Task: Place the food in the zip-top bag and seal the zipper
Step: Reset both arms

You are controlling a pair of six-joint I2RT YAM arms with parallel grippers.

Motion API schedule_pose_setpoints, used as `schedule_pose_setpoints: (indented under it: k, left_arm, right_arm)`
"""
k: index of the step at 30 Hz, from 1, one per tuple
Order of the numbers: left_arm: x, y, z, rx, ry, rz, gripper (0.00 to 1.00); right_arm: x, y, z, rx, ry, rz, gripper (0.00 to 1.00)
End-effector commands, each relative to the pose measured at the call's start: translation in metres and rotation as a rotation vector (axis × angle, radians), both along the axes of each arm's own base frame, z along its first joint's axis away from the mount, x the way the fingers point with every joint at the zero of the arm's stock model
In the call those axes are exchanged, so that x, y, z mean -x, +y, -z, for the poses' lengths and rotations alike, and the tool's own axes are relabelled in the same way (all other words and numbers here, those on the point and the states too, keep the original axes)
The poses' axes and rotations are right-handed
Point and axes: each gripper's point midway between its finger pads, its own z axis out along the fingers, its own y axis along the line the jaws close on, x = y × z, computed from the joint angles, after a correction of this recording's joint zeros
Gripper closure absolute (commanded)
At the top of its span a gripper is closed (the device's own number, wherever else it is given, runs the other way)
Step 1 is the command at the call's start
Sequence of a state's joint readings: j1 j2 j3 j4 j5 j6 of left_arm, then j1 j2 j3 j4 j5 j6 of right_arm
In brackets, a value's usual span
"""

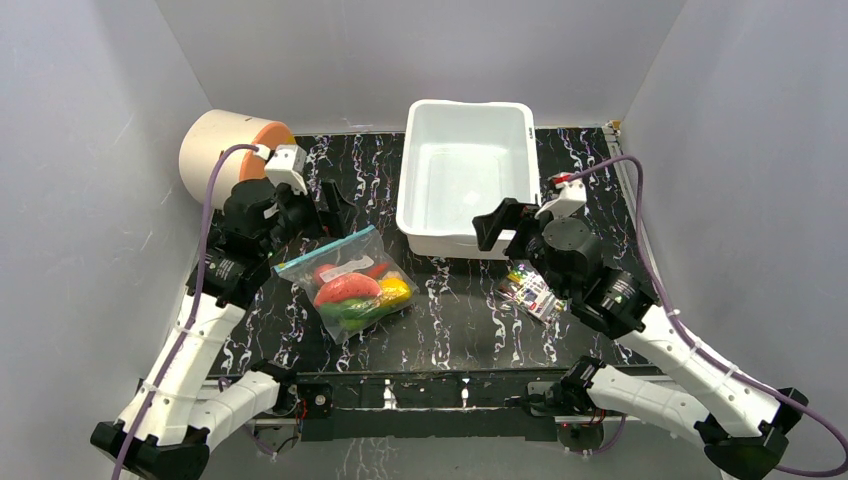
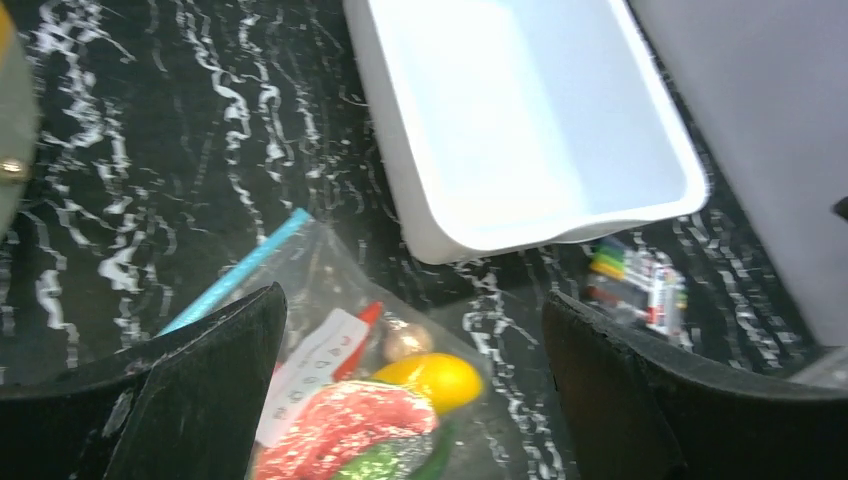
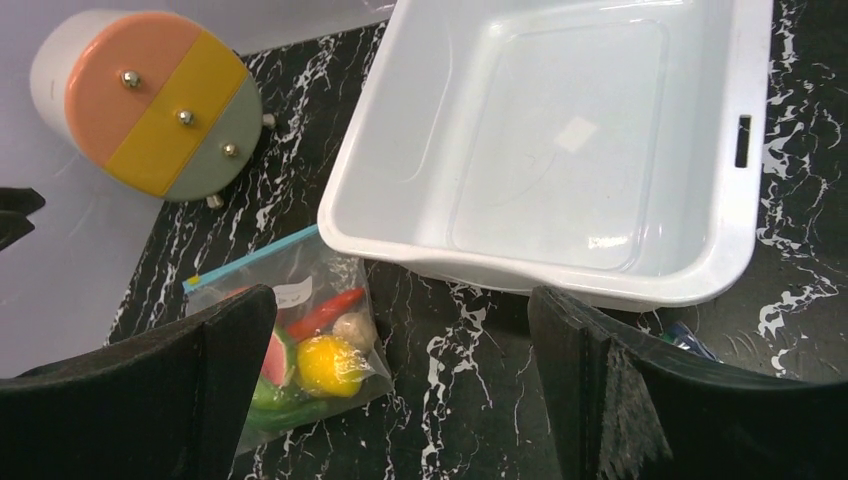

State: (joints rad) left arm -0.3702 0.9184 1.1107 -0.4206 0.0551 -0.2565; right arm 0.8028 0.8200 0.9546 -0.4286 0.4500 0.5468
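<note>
Clear plastic bag (image 1: 345, 285) lying flat on the black marbled table (image 1: 450, 325), at 8 o'clock from the white bin (image 1: 450, 240) and close beside it. The food (image 1: 350, 292) is all inside the bag: red, yellow and green pieces, with one pale piece seen in the wrist views. The zipper (image 1: 325, 247), a blue-teal strip, runs along the bag's 12 o'clock edge; whether it is pressed closed cannot be told at this resolution.

Left gripper (image 1: 332, 205) hangs at 11 o'clock from the bag, just beyond the zipper. Its jaws stand wide with nothing between them. In the left wrist view the zipper and the bag's upper half show between the two black fingers (image 2: 200, 390).

Right gripper (image 1: 495, 225) sits at the bin's 6 o'clock wall, pointing toward 9 o'clock. Its jaws are likewise wide and hold nothing. In its wrist view the fingers (image 3: 620, 400) frame the bin and the bag.

A printed packet (image 1: 528, 292) lies at 5 o'clock from the bin, partly under the right arm. A white drum (image 1: 225, 150) on its side occupies the 10 o'clock corner, its face banded orange, yellow and grey-green.
</note>
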Motion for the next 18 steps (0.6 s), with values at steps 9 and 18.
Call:
schedule_pose_setpoints:
  k: [9, 18]
  left_arm:
    - [0.017, -0.039, -0.005, 0.28, -0.006, 0.131, 0.02]
    - [0.014, -0.033, 0.01, 0.251, 0.011, 0.101, 0.02]
  right_arm:
    - [0.01, -0.004, -0.02, -0.103, 0.023, 0.009, 0.02]
    - [0.015, -0.002, -0.011, -0.133, 0.037, -0.007, 0.02]
